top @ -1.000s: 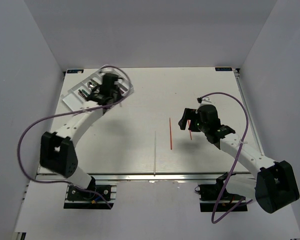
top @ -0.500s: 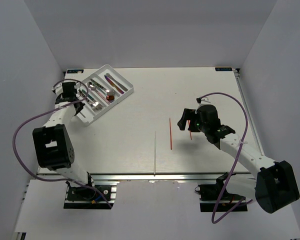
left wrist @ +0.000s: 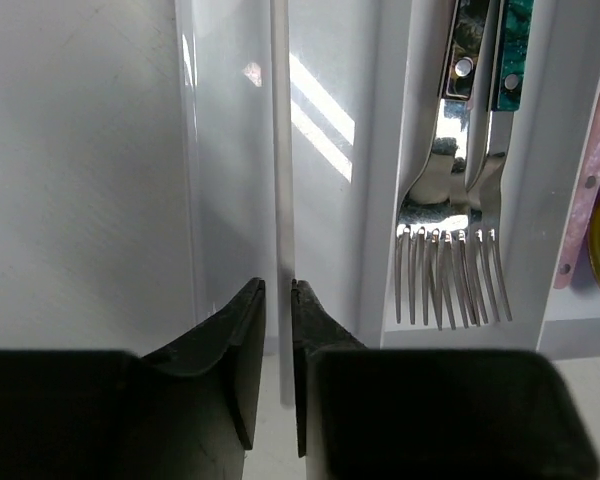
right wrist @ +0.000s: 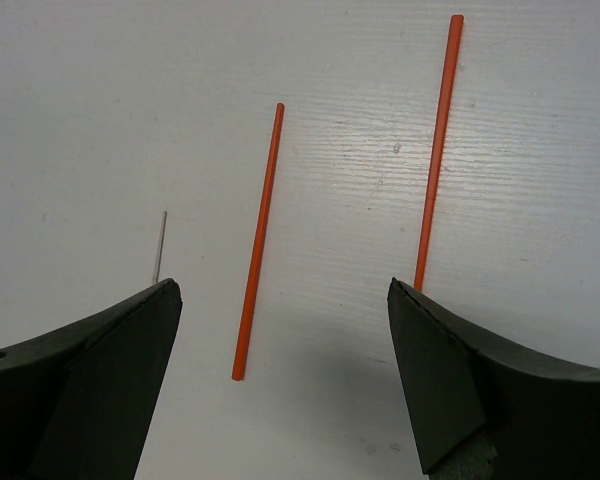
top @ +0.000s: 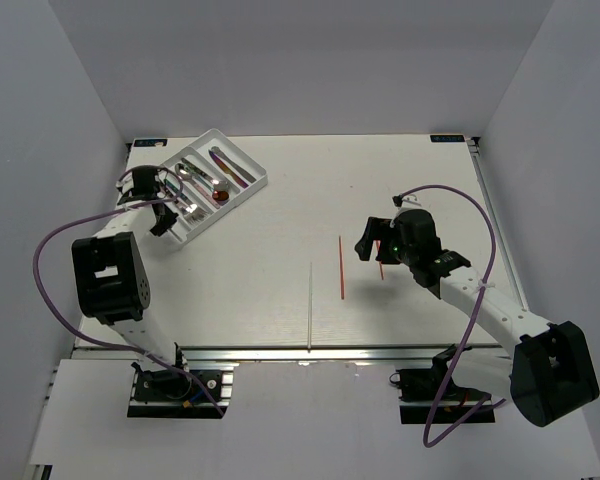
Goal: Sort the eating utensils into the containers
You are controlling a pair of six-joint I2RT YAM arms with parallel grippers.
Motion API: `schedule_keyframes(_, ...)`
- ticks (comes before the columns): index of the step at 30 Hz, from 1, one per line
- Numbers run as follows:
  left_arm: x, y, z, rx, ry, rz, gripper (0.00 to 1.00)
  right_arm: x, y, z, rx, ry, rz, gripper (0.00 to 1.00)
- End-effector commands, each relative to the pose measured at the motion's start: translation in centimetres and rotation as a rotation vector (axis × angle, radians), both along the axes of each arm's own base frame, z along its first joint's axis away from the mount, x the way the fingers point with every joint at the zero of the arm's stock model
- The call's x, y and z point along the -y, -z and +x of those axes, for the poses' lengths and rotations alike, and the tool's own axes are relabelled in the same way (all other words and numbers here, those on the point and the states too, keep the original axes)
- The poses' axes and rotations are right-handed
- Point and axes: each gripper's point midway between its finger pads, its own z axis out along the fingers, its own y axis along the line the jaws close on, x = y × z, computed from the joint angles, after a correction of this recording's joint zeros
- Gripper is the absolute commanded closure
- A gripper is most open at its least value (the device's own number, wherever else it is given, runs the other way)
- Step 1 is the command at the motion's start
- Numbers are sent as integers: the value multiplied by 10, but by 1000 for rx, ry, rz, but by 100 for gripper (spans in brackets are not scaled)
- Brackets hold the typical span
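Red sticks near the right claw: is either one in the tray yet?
No, both red sticks lie on the table beneath the right gripper.

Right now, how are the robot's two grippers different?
The left gripper is open just a little over a thin white stick; the right gripper is spread wide, holding nothing. The left gripper sits at the end of the white tray, beside the forks; the right gripper hangs over two red sticks on the table. Both have two black fingers.
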Motion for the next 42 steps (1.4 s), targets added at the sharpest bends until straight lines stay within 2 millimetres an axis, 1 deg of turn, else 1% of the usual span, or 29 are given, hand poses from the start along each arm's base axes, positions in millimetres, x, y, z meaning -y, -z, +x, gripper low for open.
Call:
schedule_keyframes(1, 4, -24, 17, 90, 17, -27, 72, -5, -22, 10, 67, -12, 29, 12)
schedule_keyframes(2, 4, -25, 16, 89, 16, -26, 66, -6, -22, 9, 67, -13, 29, 12)
schedule_keyframes(3, 4, -33, 15, 105, 19, -22, 54, -6, -22, 10, 66, -12, 30, 12)
schedule_keyframes(5, 4, -42, 13, 126, 18, -12, 44, -6, -22, 10, 67, -14, 30, 12)
schedule_keyframes(7, 6, -61, 12, 165, 25, 9, 33, -6, -21, 9, 64, -15, 31, 12)
schedule_keyframes(8, 6, -69, 11, 176, 26, 24, 30, -6, -21, 9, 64, -15, 31, 12)
schedule_keyframes(9, 16, -79, 14, 197, 59, 33, 28, -6, -21, 10, 64, -12, 32, 12)
schedule_keyframes(10, 24, -98, 15, 244, 82, 47, 3, -6, -21, 10, 64, -11, 32, 12)
schedule_keyframes(11, 33, -109, 17, 274, 102, 77, 2, -5, -21, 10, 67, -6, 29, 12)
schedule_keyframes(12, 75, -118, 18, 288, 207, 106, 2, -4, -24, 10, 74, -1, 35, 12)
schedule_keyframes(13, 91, -132, 17, 312, 233, 134, 2, -3, -24, 10, 78, 5, 34, 12)
schedule_keyframes(14, 107, -134, 12, 308, 258, 164, 2, -1, -25, 10, 86, 16, 32, 12)
schedule_keyframes(15, 146, -136, 7, 317, 343, 161, 2, 0, -28, 10, 97, 24, 36, 12)
schedule_keyframes(17, 177, -133, -7, 316, 400, 167, 2, 4, -30, 10, 111, 43, 34, 12)
schedule_keyframes(18, 204, -132, -19, 324, 447, 179, 2, 6, -33, 10, 124, 52, 37, 12)
schedule_keyframes(19, 215, -120, -30, 306, 481, 183, 2, 9, -34, 11, 128, 68, 36, 12)
schedule_keyframes(22, 249, -110, -55, 288, 577, 147, 2, 11, -39, 10, 150, 85, 45, 12)
schedule_keyframes(25, 290, -86, -82, 248, 719, 50, 2, 16, -42, 10, 165, 110, 46, 12)
schedule_keyframes(26, 299, -79, -90, 223, 749, 43, 3, 20, -42, 11, 169, 134, 44, 12)
schedule_keyframes(27, 315, -68, -101, 189, 784, 45, 3, 23, -43, 10, 172, 148, 41, 12)
schedule_keyframes(28, 322, -63, -106, 180, 805, 57, 3, 27, -44, 11, 179, 171, 34, 12)
schedule_keyframes(29, 338, -62, -115, 175, 842, 59, 3, 30, -45, 11, 186, 186, 36, 12)
schedule_keyframes(30, 343, -51, -119, 149, 850, 75, 3, 32, -47, 10, 196, 198, 36, 12)
schedule_keyframes(31, 351, -46, -124, 138, 867, 69, 3, 36, -49, 11, 207, 216, 33, 12)
schedule_keyframes(32, 366, -45, -130, 151, 892, 41, 3, 37, -50, 10, 212, 224, 38, 12)
schedule_keyframes(35, 386, -29, -147, 122, 921, 52, 5, 40, -51, 10, 218, 235, 39, 11)
schedule_keyframes(39, 393, -3, -166, 52, 930, 91, 9, 39, -49, 11, 208, 231, 35, 11)
schedule_keyframes(40, 398, 6, -177, 28, 958, 99, 11, 39, -49, 11, 207, 228, 37, 11)
schedule_keyframes(42, 404, 13, -188, 6, 966, 92, 12, 38, -48, 11, 203, 223, 35, 11)
